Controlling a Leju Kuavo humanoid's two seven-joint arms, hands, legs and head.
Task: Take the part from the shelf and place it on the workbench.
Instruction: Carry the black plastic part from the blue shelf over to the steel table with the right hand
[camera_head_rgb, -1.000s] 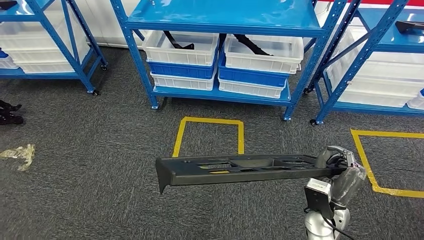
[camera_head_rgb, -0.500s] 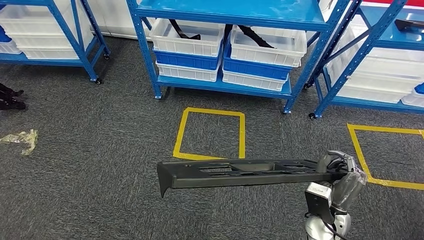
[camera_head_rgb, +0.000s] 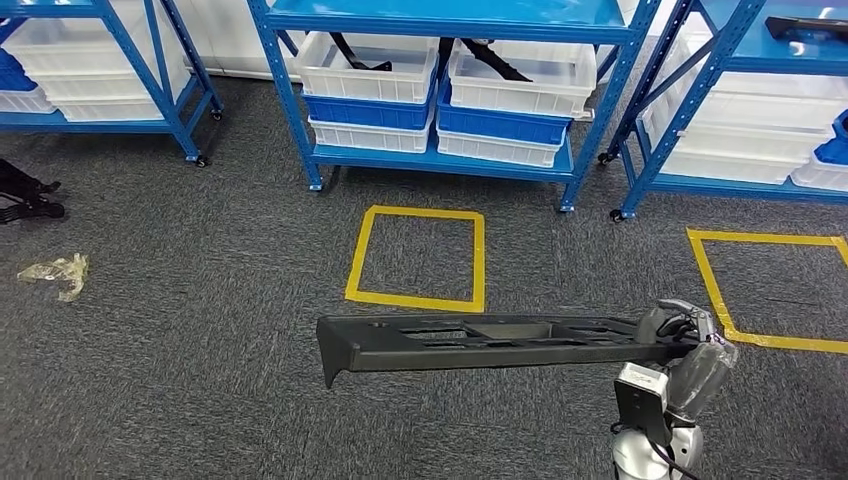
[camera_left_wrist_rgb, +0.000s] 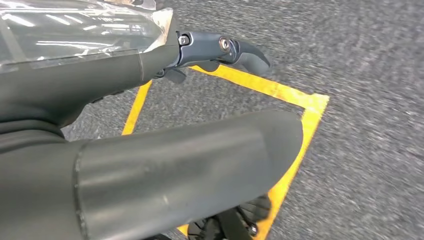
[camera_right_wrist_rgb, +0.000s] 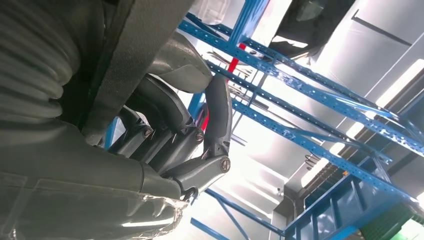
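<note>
Long black part, slotted and flat, carried level above the grey carpet, clear of the shelf and not yet on any workbench. Gripped at one end only by the right hand, fingers wrapped and clamped around that end; the far end, with its down-turned lip, hanging free toward the robot's left. Left hand hanging low over the carpet beside a strip of yellow tape; dark fingers stretched forward with nothing between them, though whether truly spread or together cannot be told.

Likely trouble from here: a one-ended hold on a long piece means strong leverage, so probably a sag or twist in the grasp during walking, and a slip if the clamp loosens. Free end also liable to strike a shelf post while turning.

Below and beyond the part, a yellow taped square on the carpet, another taped outline toward the right edge. Further off, a blue steel shelf holding white bins over blue ones, more dark parts resting inside. Similar racks on both sides. Crumpled clear plastic lying near the left edge of the floor.
</note>
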